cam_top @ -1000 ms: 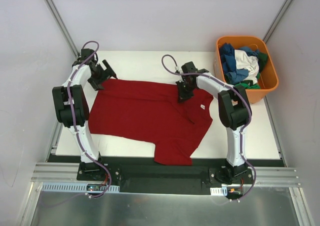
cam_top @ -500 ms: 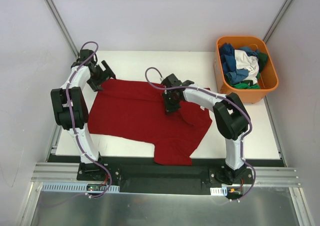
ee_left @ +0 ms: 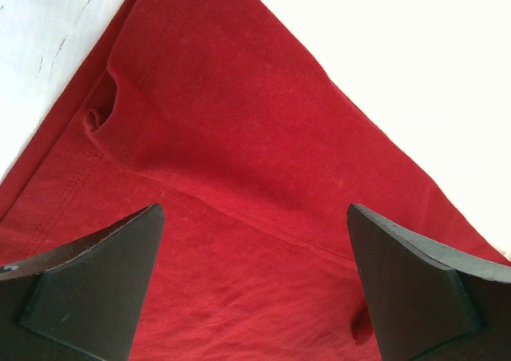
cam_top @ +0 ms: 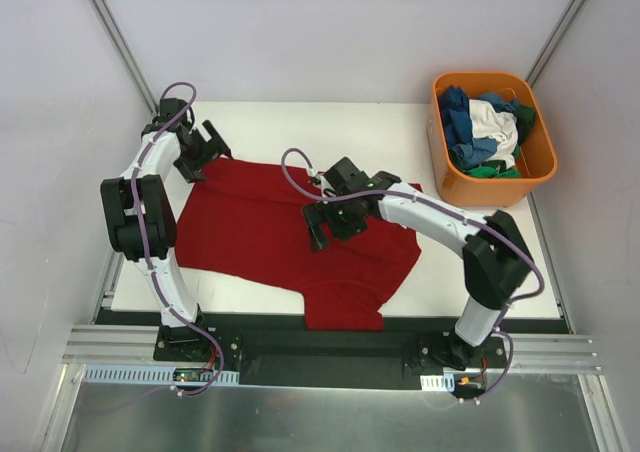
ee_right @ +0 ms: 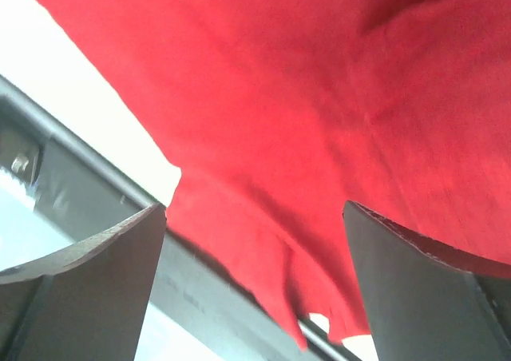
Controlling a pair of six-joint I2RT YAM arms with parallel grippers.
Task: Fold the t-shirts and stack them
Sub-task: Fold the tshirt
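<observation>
Top view: right gripper has swung from the dark red t-shirt's 3 o'clock shoulder to mid-cloth, arm stretched leftward, fingers now apart, nothing held. Left gripper unmoved at the 10 o'clock corner. One shirt flat on table; one orange tub at 2 o'clock, heaped shirts inside. Left wrist: fingers wide above a red hem. Right wrist: fingers wide over red cloth.

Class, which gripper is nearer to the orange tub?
Right. The right gripper is over the middle of the dark red t-shirt; the left gripper is at the shirt's far-left corner, farther from the orange tub.
</observation>
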